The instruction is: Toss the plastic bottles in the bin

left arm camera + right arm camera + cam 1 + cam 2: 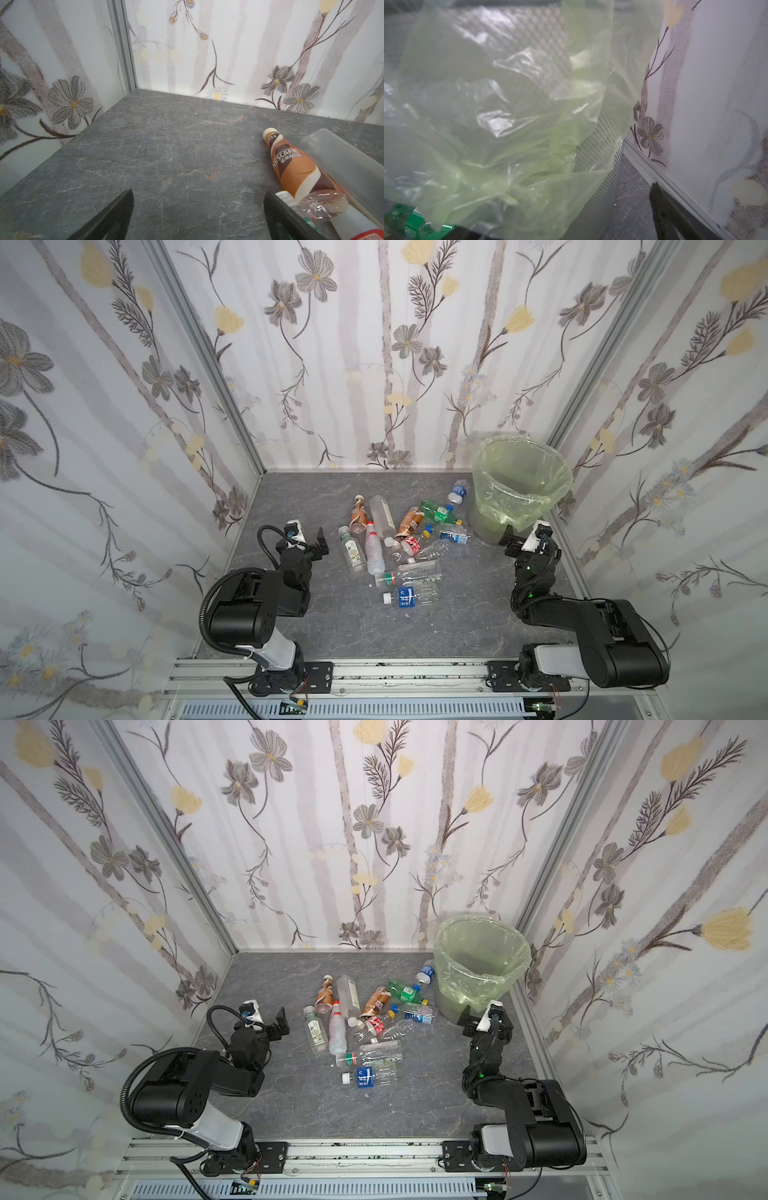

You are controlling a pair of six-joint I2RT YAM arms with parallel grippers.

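The small plastic bottles (374,551), clear, green and brown, lie heaped on the grey tabletop (457,614), just beside the round grey bin (498,497) with its green bag (488,104). The left pincer (197,205) and the right pincer (519,539) flank them, both released and empty. The first pick seems pending: lower onto an outer bottle, then clench.

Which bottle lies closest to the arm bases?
The clear bottle with the white cap and blue label, lying on its side. It is the frontmost one; all the other bottles lie farther back.
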